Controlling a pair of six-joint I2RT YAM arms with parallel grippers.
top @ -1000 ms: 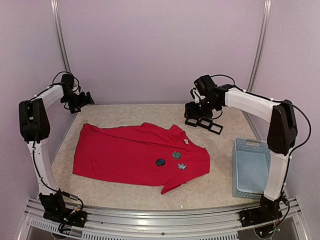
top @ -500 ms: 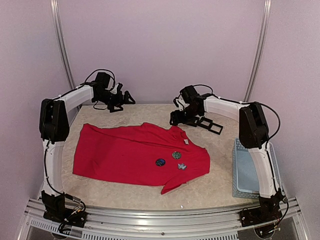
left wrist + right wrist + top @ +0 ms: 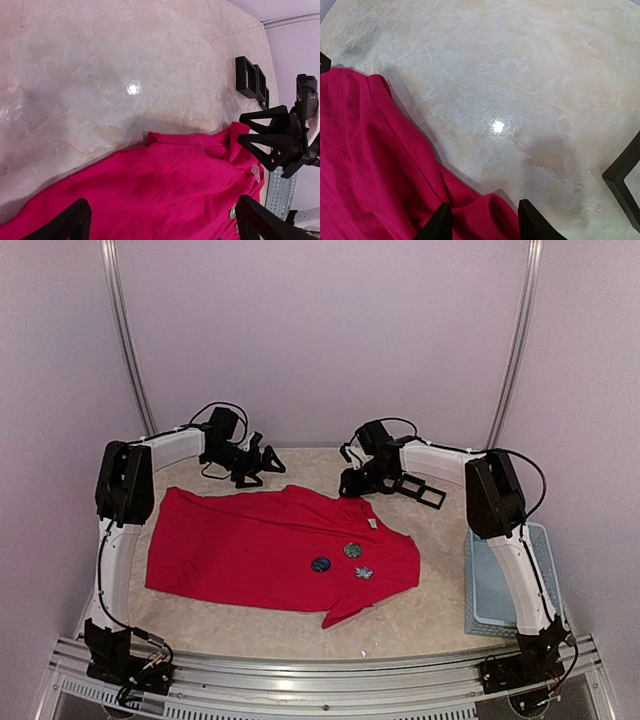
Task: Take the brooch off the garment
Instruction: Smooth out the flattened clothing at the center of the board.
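Observation:
The red garment (image 3: pixel 250 550) lies flat on the table, with three small brooches (image 3: pixel 352 550) clustered on its right part. My right gripper (image 3: pixel 350 483) is down at the garment's collar edge. In the right wrist view its jaws (image 3: pixel 482 222) stand partly apart astride a raised fold of red fabric (image 3: pixel 492 215). My left gripper (image 3: pixel 268 465) hovers wide open over the garment's far edge, nothing between its fingers (image 3: pixel 75 220). The left wrist view also shows the right gripper (image 3: pixel 245 131) at the collar and a brooch (image 3: pixel 232 213) near the frame's bottom.
A black open-frame stand (image 3: pixel 420 488) lies on the table behind the right gripper, also in the right wrist view (image 3: pixel 625 175). A pale blue basket (image 3: pixel 500 585) sits at the right edge, partly behind the right arm. Bare marbled tabletop (image 3: pixel 510 90) stretches beyond the collar.
Both arms have swung inward from the table's sides to the garment's far edge. The right gripper's jaws have narrowed around the collar fold. The left gripper stayed wide open.

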